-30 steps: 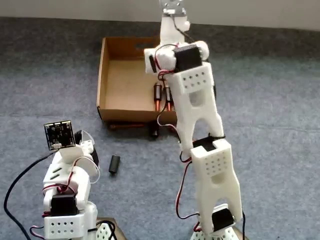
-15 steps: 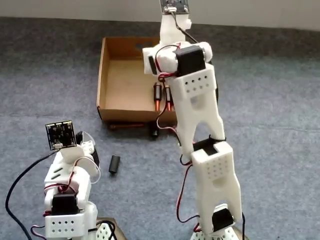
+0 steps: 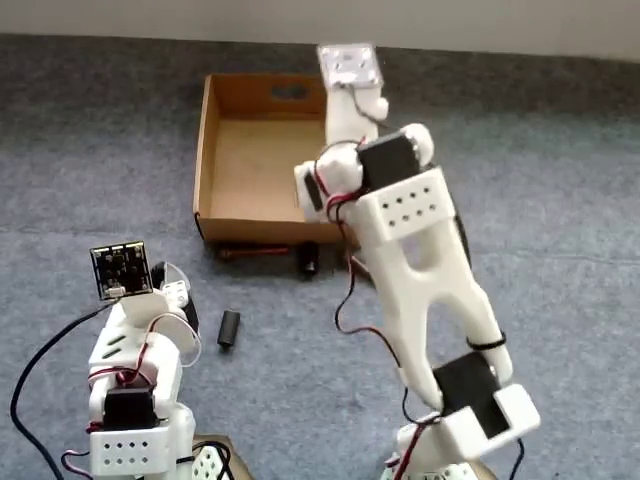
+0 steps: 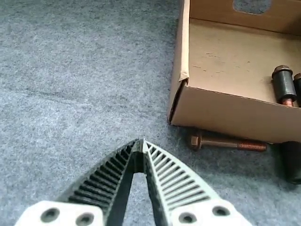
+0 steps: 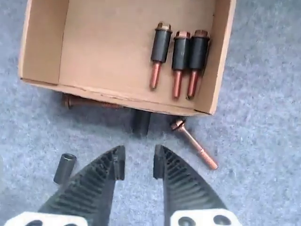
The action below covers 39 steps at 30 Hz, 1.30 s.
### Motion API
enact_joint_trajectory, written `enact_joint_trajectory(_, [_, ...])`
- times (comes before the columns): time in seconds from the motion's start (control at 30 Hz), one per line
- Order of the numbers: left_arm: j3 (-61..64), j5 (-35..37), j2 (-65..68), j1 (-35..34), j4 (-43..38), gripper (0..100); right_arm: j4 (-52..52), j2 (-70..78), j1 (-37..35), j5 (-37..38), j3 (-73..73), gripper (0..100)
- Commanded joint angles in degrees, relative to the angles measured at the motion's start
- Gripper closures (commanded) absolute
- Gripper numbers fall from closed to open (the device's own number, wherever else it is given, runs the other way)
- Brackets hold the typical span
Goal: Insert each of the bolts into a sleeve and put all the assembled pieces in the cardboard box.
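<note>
Three assembled pieces (image 5: 180, 52) lie side by side in the cardboard box (image 5: 42, 52), near its right wall. My right gripper (image 5: 138, 162) hangs open and holds nothing, above the carpet just in front of the box. A loose bolt (image 5: 94, 102) lies along the box's front wall, with a black sleeve (image 5: 141, 121) beside it. A second bolt (image 5: 195, 143) lies off the box's corner, and another sleeve (image 5: 65, 168) lies farther out. My left gripper (image 4: 139, 143) is shut with nothing in it, well short of the box (image 4: 225, 108) and the bolt (image 4: 225, 143).
The right arm (image 3: 410, 230) reaches across the box's near right corner (image 3: 205, 150). The left arm (image 3: 135, 360) stands folded at the near left. Grey carpet surrounds the box, and a sleeve (image 3: 229, 328) lies on it between the arms.
The right arm has drawn back from over the box toward the near side, and its wrist now covers the pieces in the box in the high view. The left arm has not moved.
</note>
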Motion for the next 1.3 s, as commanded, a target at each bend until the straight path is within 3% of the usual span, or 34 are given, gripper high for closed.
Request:
enact_joint_trajectory(0.0, [-0.4, -0.4, -0.3, -0.1, -1.2, 99, -9.2, -6.6, -3.4, -0.6, 16.4, 89.6])
enact_joint_trajectory(0.3, [-0.4, -0.4, -0.3, -0.1, -1.2, 99, -29.8, -1.5, -5.2, 0.5, 35.5, 89.6])
enact_joint_trajectory(0.5, [-0.4, -0.4, -0.3, -0.1, -1.2, 99, -32.0, 5.5, -5.1, 1.0, 31.0, 83.0])
enact_joint_trajectory(1.03, [-0.4, -0.4, -0.3, -0.2, -1.2, 99, -41.2, 14.2, -2.3, 1.1, 28.8, 83.6])
enact_joint_trajectory(1.2, [-0.4, -0.4, -0.3, -0.2, -1.2, 99, -44.8, 17.0, -2.6, 4.4, 28.8, 83.8])
enact_joint_trajectory(1.27, [-0.4, -0.4, -0.3, -0.2, -1.2, 99, -44.7, 17.5, -2.3, 4.2, 28.9, 89.2])
